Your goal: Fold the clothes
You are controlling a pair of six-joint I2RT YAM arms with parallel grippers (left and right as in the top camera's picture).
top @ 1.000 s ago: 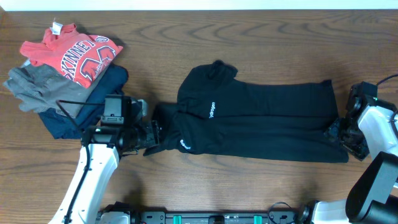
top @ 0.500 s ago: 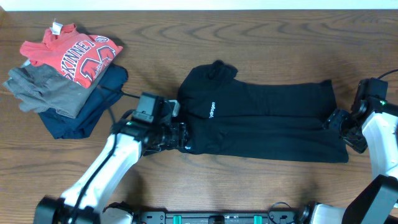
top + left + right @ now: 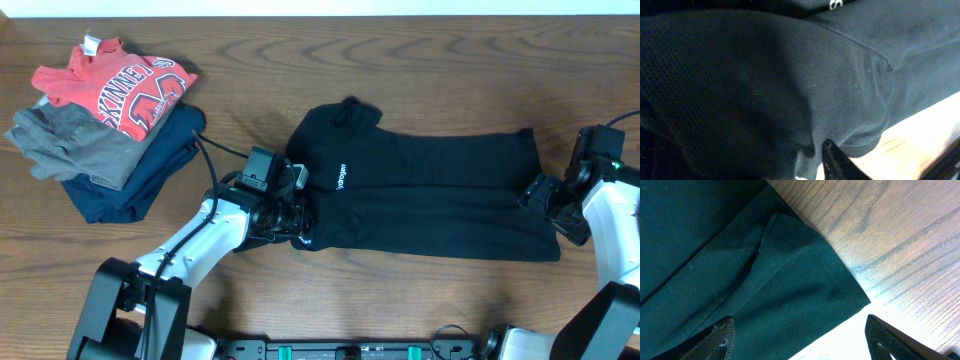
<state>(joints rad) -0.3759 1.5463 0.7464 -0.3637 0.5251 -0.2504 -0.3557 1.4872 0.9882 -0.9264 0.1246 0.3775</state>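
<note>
The left arm is swinging in from the near-left, and its claw [image 3: 293, 214] is now pressing right against the left end of the black top [image 3: 430, 195]. A second ago that claw was sitting clear of the main body, with a dark flap of cloth trailing out towards it. Now only part of the flap is showing on the bare table [image 3: 400, 50], so it is looking partly tucked in or covered by the claw. I'm reading this as the arm going for a hold on that end, ready to fold it over.

From the left wrist, cloth is filling nearly the whole view and only one finger [image 3: 832, 160] is poking up at the bottom. I cannot tell whether the claw is clamping on the fabric or only closing towards it.

The top is lying across the middle and right of the table, already doubled lengthwise, with its small white print facing up near the left end.

The right claw [image 3: 548, 205] is waiting at the far right end with its fingers wide apart. The hem corner is lying just ahead of them, unpinched. It is sitting slightly higher along that edge than a second ago, and hardly shifting since.

The red shirt [image 3: 115, 85] pile at the back left is lying as it was.
</note>
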